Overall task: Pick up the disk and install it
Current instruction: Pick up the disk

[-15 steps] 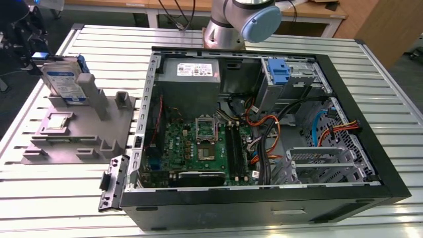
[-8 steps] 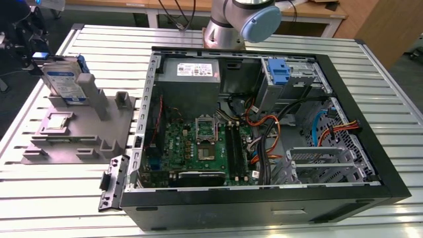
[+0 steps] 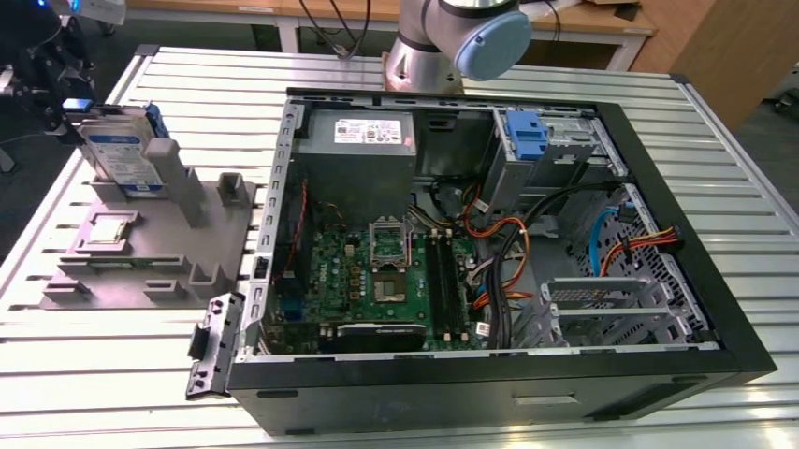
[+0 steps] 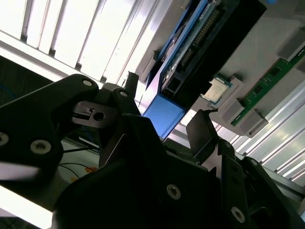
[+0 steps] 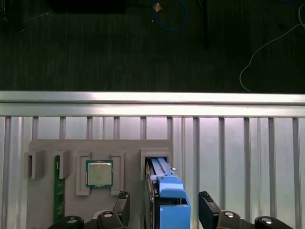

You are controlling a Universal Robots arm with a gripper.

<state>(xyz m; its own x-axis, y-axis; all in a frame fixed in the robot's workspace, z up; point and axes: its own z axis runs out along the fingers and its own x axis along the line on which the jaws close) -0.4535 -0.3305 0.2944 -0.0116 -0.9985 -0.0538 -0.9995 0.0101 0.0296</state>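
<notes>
Poised over the grey stand [image 5: 47, 145] with the gripper [image 5: 164, 204] unclenched, fingers [image 5: 122, 204] spread and grasping nothing, the disk [image 5: 170, 187] standing on edge in its slot directly between them, a gap beside each fingertip, a processor chip [image 5: 99, 173] just outside one finger.

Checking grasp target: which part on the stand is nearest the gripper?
The disk, upright and blue-framed, inside the open gripper; chip and memory stick sit apart.

Gripper open, facing downward
The gripper [image 5: 164, 196] hangs with its two black fingers [image 5: 122, 204] spread well apart; the arm [image 3: 440, 37] rises grey and upright behind.
</notes>
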